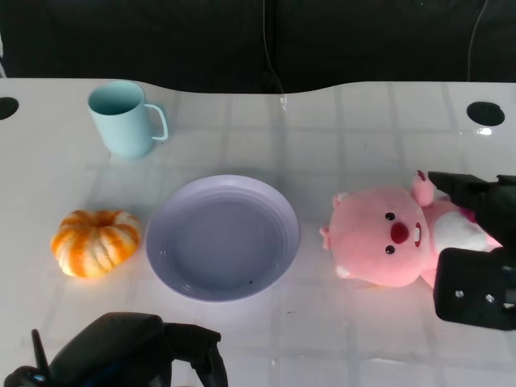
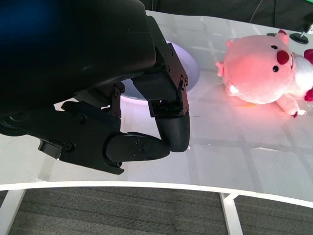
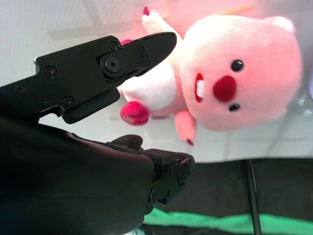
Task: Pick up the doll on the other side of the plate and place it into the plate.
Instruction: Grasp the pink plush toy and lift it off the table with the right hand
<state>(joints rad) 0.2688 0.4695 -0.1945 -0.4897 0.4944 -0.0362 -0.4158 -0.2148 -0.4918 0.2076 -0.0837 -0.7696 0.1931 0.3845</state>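
A: Where does the doll (image 1: 387, 239) lie?

B: On the white surface (image 1: 347, 129), just right of the lavender plate (image 1: 222, 237), on its back. Its head points toward the plate, its body runs away to the right, so its long axis lies across the surface.

A: And the right robot hand (image 1: 476, 250)?

B: Spread open around the doll's body, fingers (image 3: 105, 66) over the belly, holding nothing. The left robot hand (image 2: 146, 112) hangs near the front edge, fingers curled in, empty.

A: Anything else?

B: An orange pumpkin (image 1: 96, 241) left of the plate, a pale blue mug (image 1: 125, 118) behind it. Nothing lies between doll and plate.
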